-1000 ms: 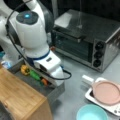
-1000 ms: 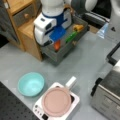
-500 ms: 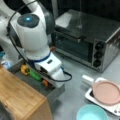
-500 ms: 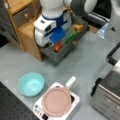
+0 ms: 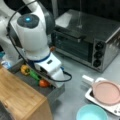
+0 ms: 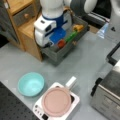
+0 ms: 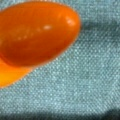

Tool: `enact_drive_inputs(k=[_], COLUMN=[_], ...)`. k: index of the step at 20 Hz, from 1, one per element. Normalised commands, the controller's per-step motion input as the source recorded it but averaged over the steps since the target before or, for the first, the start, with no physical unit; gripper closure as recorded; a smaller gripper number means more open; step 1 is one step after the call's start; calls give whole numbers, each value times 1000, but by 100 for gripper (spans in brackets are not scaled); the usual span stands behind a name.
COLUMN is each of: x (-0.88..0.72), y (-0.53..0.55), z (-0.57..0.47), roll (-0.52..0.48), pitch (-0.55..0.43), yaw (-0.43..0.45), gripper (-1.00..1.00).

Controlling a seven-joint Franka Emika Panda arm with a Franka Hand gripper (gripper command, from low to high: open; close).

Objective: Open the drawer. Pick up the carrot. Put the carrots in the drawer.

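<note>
The grey drawer [image 5: 56, 93] [image 6: 57, 56] stands pulled out from the wooden-topped cabinet [image 5: 17, 98] in both front views. On its floor lies the orange carrot [image 5: 43, 83] [image 6: 61, 44], beside a long green vegetable [image 5: 35, 75] [image 6: 71, 37] and a yellow-orange pepper [image 5: 25, 69] [image 6: 78, 27]. My gripper [image 5: 51, 79] [image 6: 56, 40] hangs low over the drawer, right next to the carrot; the white hand hides its fingers. The wrist view is filled by the carrot [image 7: 37, 32], resting on grey woven lining, with no fingers showing.
A silver toaster oven [image 5: 85, 42] [image 6: 107, 97] stands across from the drawer. A pink pan [image 5: 106, 92] [image 6: 56, 101] rests on a white hot plate, and a teal bowl [image 5: 91, 113] [image 6: 31, 83] sits beside it. A smaller cabinet drawer with a knob [image 6: 25, 15] is shut.
</note>
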Motion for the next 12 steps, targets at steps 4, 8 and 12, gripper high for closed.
enact_drive_inputs(k=[4, 8, 12], x=[-234, -337, -376], y=[39, 95, 168], z=[80, 231, 315], roll=[103, 4, -91], pitch=[-4, 62, 113], yaw=[-124, -222, -275], gripper=[-100, -100, -100])
